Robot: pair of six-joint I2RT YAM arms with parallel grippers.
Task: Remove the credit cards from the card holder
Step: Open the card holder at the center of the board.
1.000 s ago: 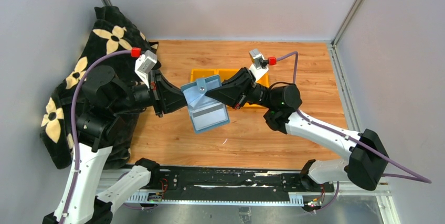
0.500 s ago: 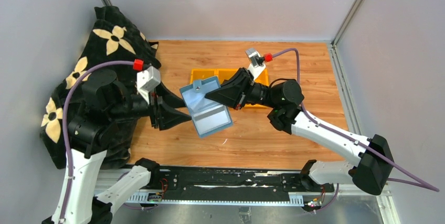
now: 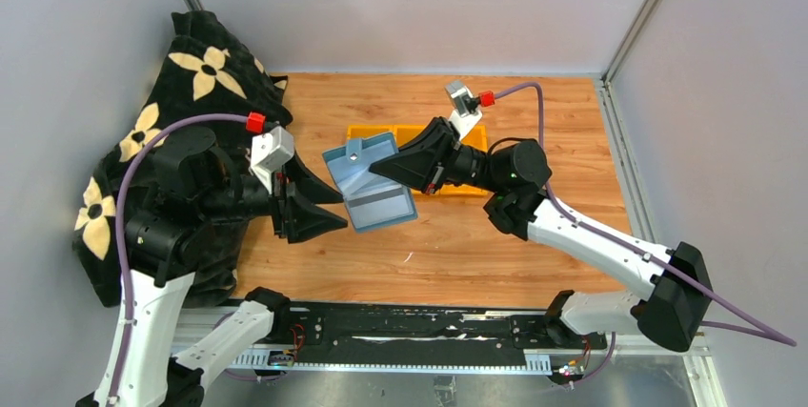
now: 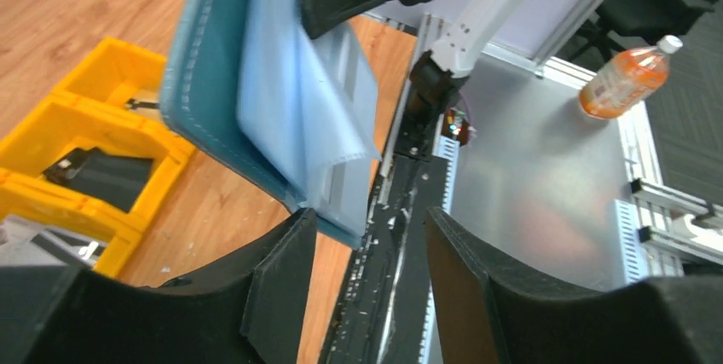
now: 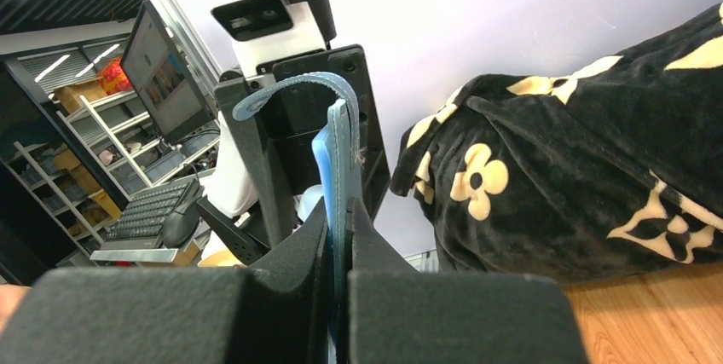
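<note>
My right gripper point(image 3: 376, 168) is shut on the teal-blue card holder point(image 3: 367, 185) and holds it open in the air above the table; its pale-blue inside faces up and a silvery-grey card point(image 3: 378, 195) shows in the lower half. In the right wrist view the holder point(image 5: 343, 155) stands edge-on between my shut fingers, strap looped on top. My left gripper point(image 3: 333, 212) is open and empty, just left of the holder's lower edge. In the left wrist view the holder point(image 4: 256, 83) hangs just above and beyond my left gripper point(image 4: 368, 283), apart from the fingers.
A yellow plastic bin point(image 3: 434, 188) with compartments sits on the wooden table behind the holder; it holds a dark card point(image 4: 98, 178). A black blanket with cream flowers point(image 3: 186, 92) is heaped at the left. Grey walls enclose the table.
My left gripper has let go of the holder, opened and shifted slightly to the front. My right gripper has kept hold of the holder and barely moved it.
</note>
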